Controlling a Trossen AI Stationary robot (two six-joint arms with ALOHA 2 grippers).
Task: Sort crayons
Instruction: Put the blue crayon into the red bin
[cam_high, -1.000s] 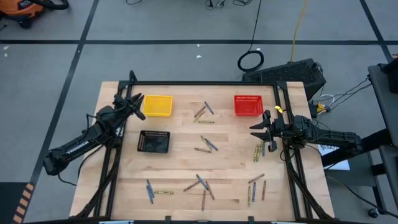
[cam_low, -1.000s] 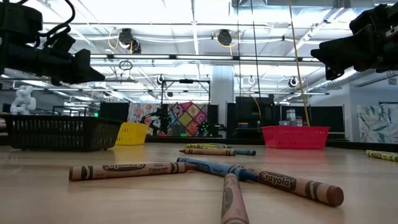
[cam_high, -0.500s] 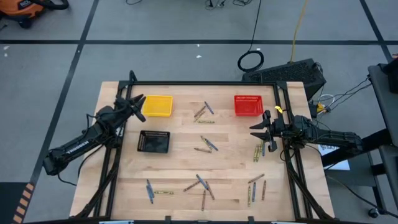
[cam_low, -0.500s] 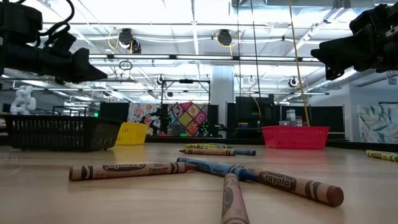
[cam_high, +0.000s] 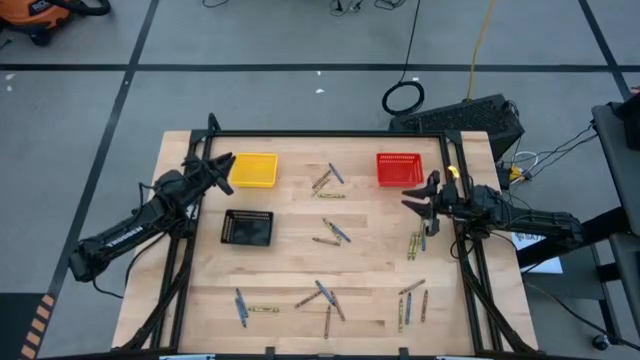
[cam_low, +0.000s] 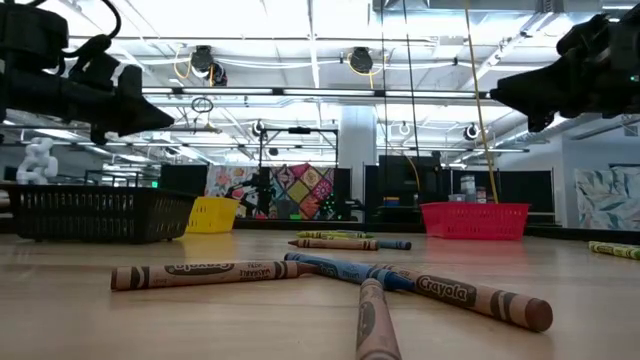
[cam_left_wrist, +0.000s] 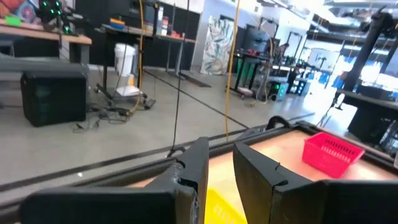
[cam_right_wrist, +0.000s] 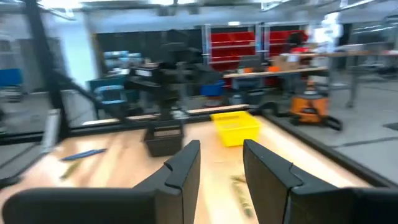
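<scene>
Crayons: short thin paper-wrapped wax crayons (cam_high: 331, 232), brown, blue-grey and yellow-green, lie loose across the pale wooden worktop (cam_high: 290, 270); small groups lie between the yellow and red baskets, at the centre, along the near edge and by the right side rail.
Low view: a brown crayon (cam_low: 192, 273) and a blue crayon (cam_low: 335, 268) lie flat on the wood, with two more brown ones touching at the blue one's end.
Baskets: small yellow mesh basket (cam_high: 253, 170) far left, small red mesh basket (cam_high: 399, 168) far right, small black mesh basket (cam_high: 247, 228) nearer the left side; no crayon can be made out inside any.
Left gripper (cam_high: 219, 164): raised just beside the yellow basket, fingers narrowly parted, nothing between them.
Right gripper (cam_high: 418, 200): raised near the red basket, fingers narrowly parted, holding nothing.
</scene>
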